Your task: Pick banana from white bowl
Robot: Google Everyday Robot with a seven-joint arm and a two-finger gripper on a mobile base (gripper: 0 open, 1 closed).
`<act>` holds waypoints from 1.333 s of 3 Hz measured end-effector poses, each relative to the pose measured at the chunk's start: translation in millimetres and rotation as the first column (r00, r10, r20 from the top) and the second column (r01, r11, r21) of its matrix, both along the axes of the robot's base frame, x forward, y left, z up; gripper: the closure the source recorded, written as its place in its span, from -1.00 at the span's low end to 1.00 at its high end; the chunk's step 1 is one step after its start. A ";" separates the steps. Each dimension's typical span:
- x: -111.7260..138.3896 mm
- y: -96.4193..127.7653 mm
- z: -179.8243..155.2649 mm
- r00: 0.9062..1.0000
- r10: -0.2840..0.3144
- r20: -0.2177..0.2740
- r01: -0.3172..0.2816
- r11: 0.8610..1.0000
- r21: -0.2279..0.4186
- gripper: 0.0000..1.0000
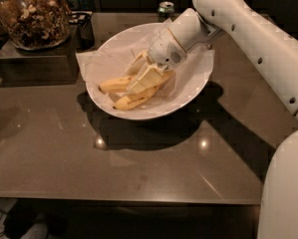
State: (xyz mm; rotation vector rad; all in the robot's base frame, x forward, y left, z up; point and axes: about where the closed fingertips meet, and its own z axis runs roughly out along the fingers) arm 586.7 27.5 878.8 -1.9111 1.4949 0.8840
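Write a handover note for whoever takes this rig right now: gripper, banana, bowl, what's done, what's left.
Gripper: down inside the bowl, right over the fruit; whether it has a hold is unclear.
Banana: lying in the bowl, not lifted, beside a speckled second banana.
Done: the reach into the bowl.
Left: secure the banana, then lift it clear of the bowl.
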 end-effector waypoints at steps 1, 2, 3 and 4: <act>0.0 0.4 0.4 1.000 0.001 0.000 -0.001 1.000 0.003 1.00; -9.6 -10.0 27.0 0.999 0.038 0.037 -0.042 0.993 0.112 1.00; -35.2 -31.0 73.2 0.990 0.079 0.116 -0.105 0.965 0.239 1.00; -64.1 -53.8 108.4 0.987 0.062 0.151 -0.100 0.960 0.260 1.00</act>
